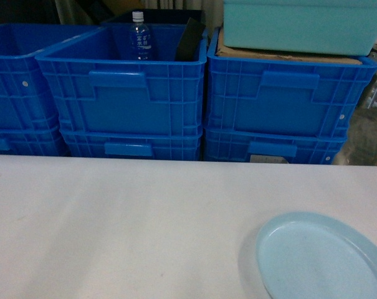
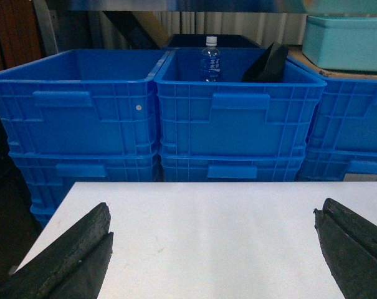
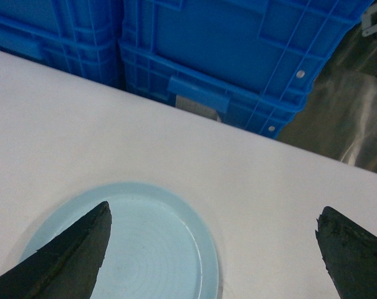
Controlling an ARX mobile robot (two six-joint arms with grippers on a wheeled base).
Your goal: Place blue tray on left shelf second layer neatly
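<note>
Head view: pale sky-blue oval plastic tray [image 1: 322, 258] lies ungrasped on white table [image 1: 113, 224]; both my end effectors gape empty, everything remains.

The left tool [image 2: 213, 249] has its dark fingers [image 2: 70, 258] spread wide apart, holding nothing. The right tool [image 3: 213, 249] is likewise spread wide, its fingers [image 3: 66, 258] gripping nothing.
</note>
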